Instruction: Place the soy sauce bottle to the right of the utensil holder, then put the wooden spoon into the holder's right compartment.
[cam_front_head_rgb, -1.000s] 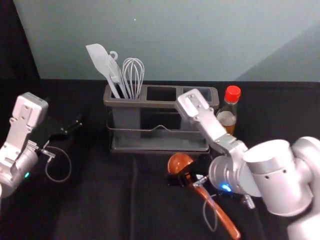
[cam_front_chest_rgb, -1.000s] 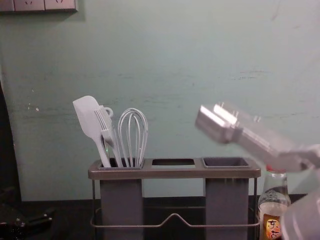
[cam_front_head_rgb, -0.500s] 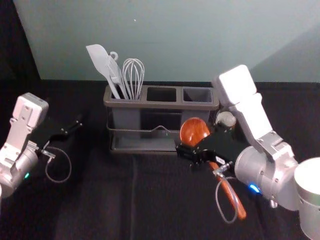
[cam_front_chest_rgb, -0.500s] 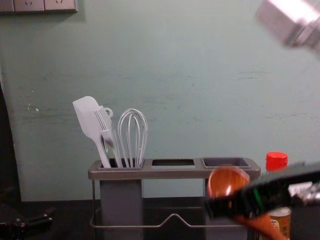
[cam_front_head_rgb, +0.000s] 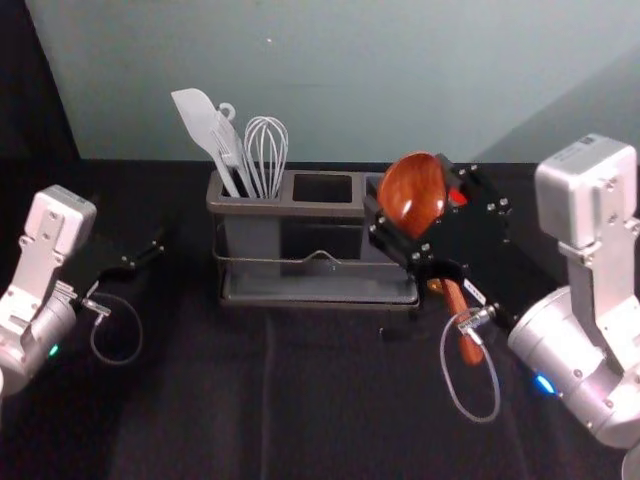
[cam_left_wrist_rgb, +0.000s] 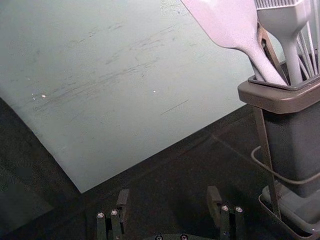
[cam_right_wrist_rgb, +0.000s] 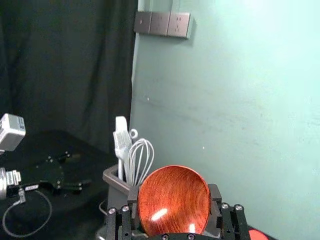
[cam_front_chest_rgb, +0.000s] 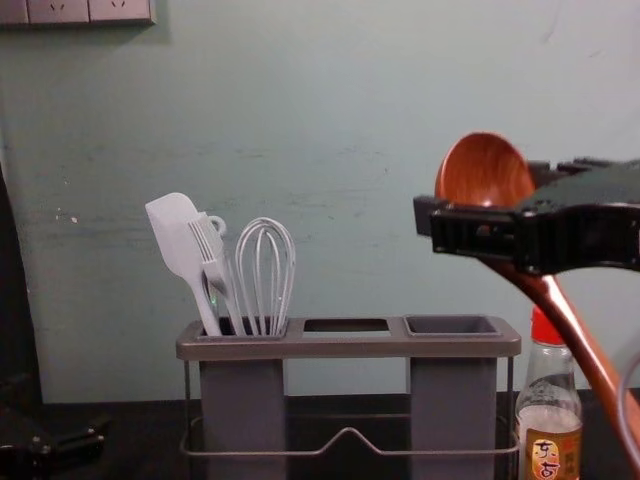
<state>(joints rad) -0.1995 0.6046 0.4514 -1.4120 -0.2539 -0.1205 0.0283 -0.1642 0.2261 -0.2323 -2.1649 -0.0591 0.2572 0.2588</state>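
Right side of the chest view: one wooden spoon (cam_front_chest_rgb: 480, 175), bowl uppermost, handle slanting toward the lower right. Right pincer (cam_right_wrist_rgb: 173, 195): closed on the spoon around its bowl, presumably so the handle hangs free to enter first. Bottom centre: utensil holder (cam_front_chest_rgb: 349, 346); whisk (cam_front_chest_rgb: 266, 270) and other pale tools in its left compartment. Right compartment (cam_front_chest_rgb: 453, 400): intended destination; the handle probably needs straightening and shifting above it. Lower right: soy sauce bottle (cam_front_chest_rgb: 548, 400), upright just beside the holder, as asked. Head view, left edge: left pincer (cam_left_wrist_rgb: 168, 196), parked, spread and holding nothing.
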